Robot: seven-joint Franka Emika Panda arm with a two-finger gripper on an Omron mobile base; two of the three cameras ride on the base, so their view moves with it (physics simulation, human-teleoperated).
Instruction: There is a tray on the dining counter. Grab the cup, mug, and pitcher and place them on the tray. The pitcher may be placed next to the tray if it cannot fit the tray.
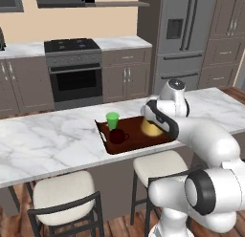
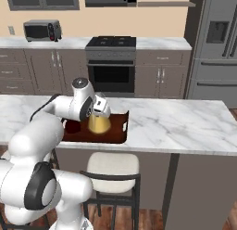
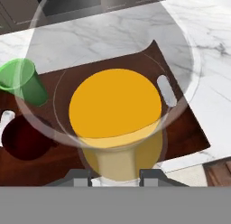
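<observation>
The pitcher hangs in the tool, upright, its long axis running straight down from the wrist toward the tray. The jaws stand partly closed around the pitcher's handle, so the tool has hold of the pitcher and nothing else.

From the hand view, looking down through the pale clear top, the amber body sits squarely over the dark wood of the tray, toward the end with the cut-out handle. So the free spot lies directly beneath the tool, and the coming move looks like a plain descent with no sideways shift.

The cup stands on the tray's far side, and the mug just in front of it, nearer the stools. Both are off to one side of the pitcher, apart from it.

Whether the pitcher's base already touches the tray floor or floats just above is hard to call from the base views; I'd guess a small gap remains.

The count: one cup, one mug, one pitcher, one tray, all on the dining counter. Two of three look placed.
</observation>
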